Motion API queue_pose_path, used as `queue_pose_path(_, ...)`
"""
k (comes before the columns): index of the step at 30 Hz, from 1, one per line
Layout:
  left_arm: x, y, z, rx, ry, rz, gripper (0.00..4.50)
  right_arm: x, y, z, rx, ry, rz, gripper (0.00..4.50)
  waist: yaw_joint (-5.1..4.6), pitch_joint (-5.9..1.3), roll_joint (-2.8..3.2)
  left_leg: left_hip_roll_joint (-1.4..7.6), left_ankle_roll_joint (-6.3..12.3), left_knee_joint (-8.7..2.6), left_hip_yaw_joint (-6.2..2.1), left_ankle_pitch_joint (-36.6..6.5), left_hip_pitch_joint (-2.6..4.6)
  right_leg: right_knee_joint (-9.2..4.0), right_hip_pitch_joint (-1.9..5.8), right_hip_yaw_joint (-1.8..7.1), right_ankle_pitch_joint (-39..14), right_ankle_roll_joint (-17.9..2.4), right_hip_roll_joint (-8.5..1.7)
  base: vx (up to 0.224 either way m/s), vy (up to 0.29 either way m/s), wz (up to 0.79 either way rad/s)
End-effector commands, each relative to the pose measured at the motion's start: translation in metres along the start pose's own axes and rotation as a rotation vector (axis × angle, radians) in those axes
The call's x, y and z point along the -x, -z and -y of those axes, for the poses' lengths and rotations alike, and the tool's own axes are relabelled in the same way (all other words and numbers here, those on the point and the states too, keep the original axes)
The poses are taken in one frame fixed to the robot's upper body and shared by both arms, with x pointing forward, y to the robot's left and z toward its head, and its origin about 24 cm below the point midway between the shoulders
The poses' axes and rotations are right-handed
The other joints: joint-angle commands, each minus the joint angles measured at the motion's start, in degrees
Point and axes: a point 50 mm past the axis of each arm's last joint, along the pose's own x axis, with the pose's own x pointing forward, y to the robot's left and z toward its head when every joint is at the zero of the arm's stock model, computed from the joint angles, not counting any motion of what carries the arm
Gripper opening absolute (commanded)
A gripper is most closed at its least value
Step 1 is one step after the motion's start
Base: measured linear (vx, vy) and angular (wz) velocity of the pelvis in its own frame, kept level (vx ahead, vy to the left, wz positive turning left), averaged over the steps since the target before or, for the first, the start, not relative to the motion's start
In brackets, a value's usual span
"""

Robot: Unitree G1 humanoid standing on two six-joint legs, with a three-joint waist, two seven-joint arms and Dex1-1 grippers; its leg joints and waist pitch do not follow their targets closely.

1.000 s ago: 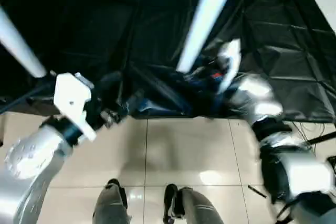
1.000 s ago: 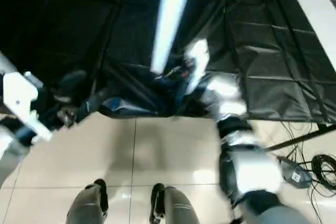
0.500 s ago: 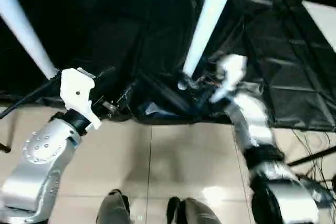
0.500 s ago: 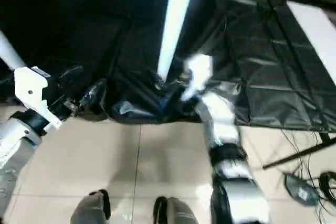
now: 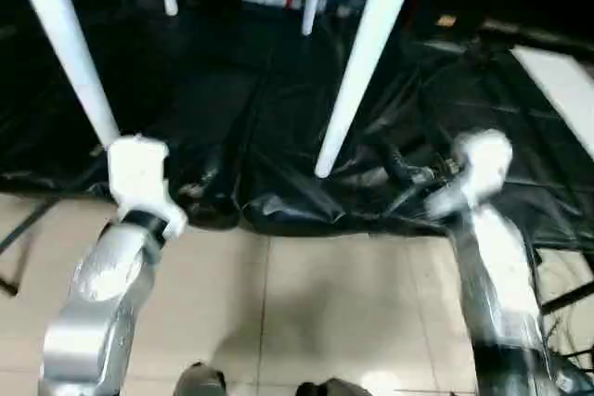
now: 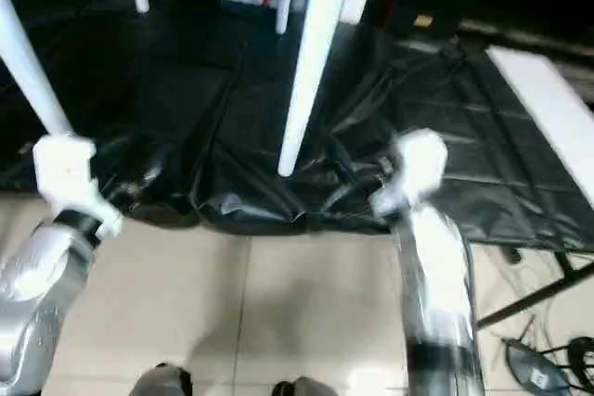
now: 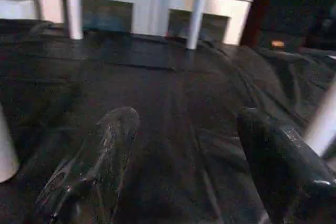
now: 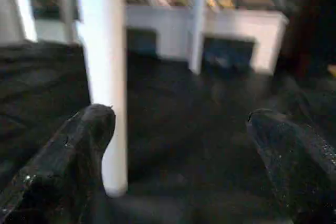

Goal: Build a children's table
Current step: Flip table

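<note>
Four white table legs point(image 5: 364, 62) are standing on the black sheet point(image 5: 232, 108), two near and two far. Both the left hand point(image 7: 184, 166) and the right hand point(image 8: 178, 166) are hanging released, grasping nothing.

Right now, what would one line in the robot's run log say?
table legs standing on black sheet | left gripper open, empty | right gripper open beside near leg
</note>
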Motion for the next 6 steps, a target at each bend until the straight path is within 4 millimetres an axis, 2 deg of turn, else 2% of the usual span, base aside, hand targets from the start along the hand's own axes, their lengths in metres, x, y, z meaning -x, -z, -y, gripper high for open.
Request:
queue_pose_path(1,0.005,0.0,0.003,-0.022,-0.018,-0.007,3.54,0.008,0.004,-0.005,0.031,0.05,-0.091,4.47,0.09,-4.61,1.82,1.97,-4.18,-4.67,-2.1,-24.5,1.81,-6.62,1.23,3.16,-26.4,-3.5,-4.7,0.0,0.0,0.0)
queue_pose_path(3,0.008,0.003,0.001,-0.014,-0.076,-0.026,3.54,0.011,0.008,-0.014,0.061,0.11,-0.144,4.47,-0.32,-4.66,2.19,1.82,-4.68,-4.6,-2.39,-27.7,1.9,-7.46,0.9,3.0,-31.1,-2.0,-4.85,0.0,0.0,0.0)
queue_pose_path(4,0.008,0.003,0.001,-0.037,-0.077,-0.024,3.54,0.011,0.007,-0.018,0.056,0.114,-0.147,4.47,-0.33,-4.67,2.34,1.67,-4.74,-4.48,-2.68,-28.7,2.17,-7.89,0.85,2.66,-33.5,-1.2,-4.99,0.0,0.0,0.0)
queue_pose_path(5,0.008,0.003,0.001,-0.048,-0.075,-0.023,3.54,0.011,0.007,-0.019,0.051,0.112,-0.148,4.47,-0.33,-4.67,2.34,1.67,-4.74,-4.48,-2.68,-28.7,2.17,-7.89,0.85,2.66,-33.5,-1.2,-4.99,0.0,0.0,0.0)
queue_pose_path(6,0.008,0.003,0.001,-0.068,-0.071,-0.017,3.54,0.01,0.006,-0.021,0.049,0.111,-0.15,4.47,-0.46,-4.69,2.19,1.63,-4.59,-4.39,-2.82,-29.2,2.17,-8.18,0.88,2.47,-34.8,-0.4,-5.03,0.0,0.0,0.0)
